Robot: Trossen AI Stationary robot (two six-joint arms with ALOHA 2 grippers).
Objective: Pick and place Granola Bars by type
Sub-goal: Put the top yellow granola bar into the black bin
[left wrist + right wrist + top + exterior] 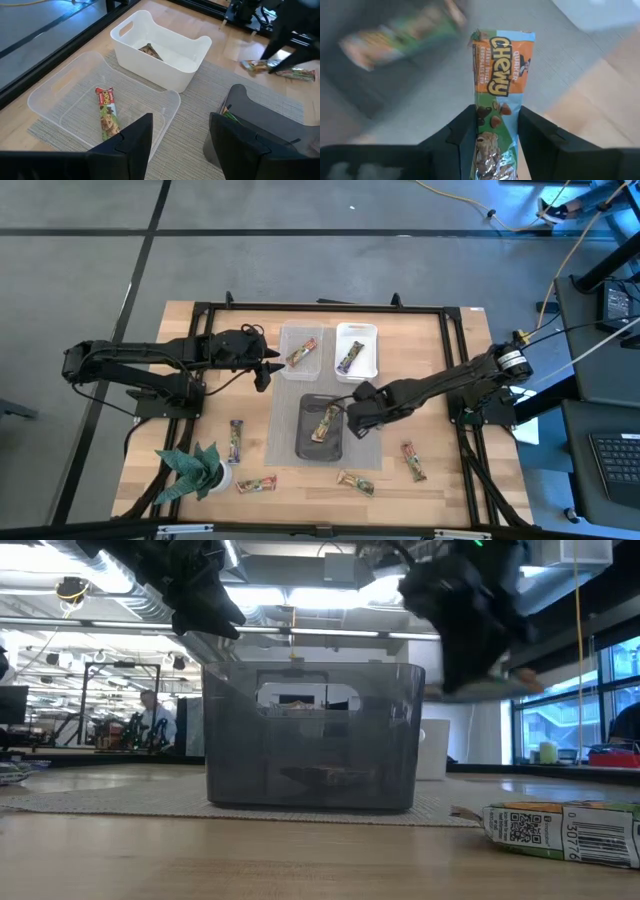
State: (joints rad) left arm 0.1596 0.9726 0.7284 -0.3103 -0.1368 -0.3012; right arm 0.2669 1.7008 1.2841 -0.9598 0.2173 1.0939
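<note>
My right gripper (352, 413) hangs over the woven mat at the right rim of the dark grey tray (322, 430), shut on an orange, blue and green granola bar (501, 70). A green-wrapped bar (326, 423) lies in that tray. My left gripper (268, 370) is open and hovers beside the clear tray (75, 95), where a red bar (107, 112) lies flat. The white tray (165, 47) holds a brown bar (150, 50). Loose bars lie on the table at its near side: one (236, 440), another (256, 483), a third (355, 482). My right gripper pinches the granola bar between its two fingers (465, 132) across its lower green part (492, 125), one finger on each long edge. The orange and blue end sticks out past the fingertips. In the low view the bar (495, 688) is lifted clear of the table.
A further loose bar (413, 461) lies right of the mat, and one at the near side shows close in the low view (560, 828). A green artificial plant (195, 470) stands at the near left corner. A black frame (320, 308) rims the table. Bare wood lies between the loose bars.
</note>
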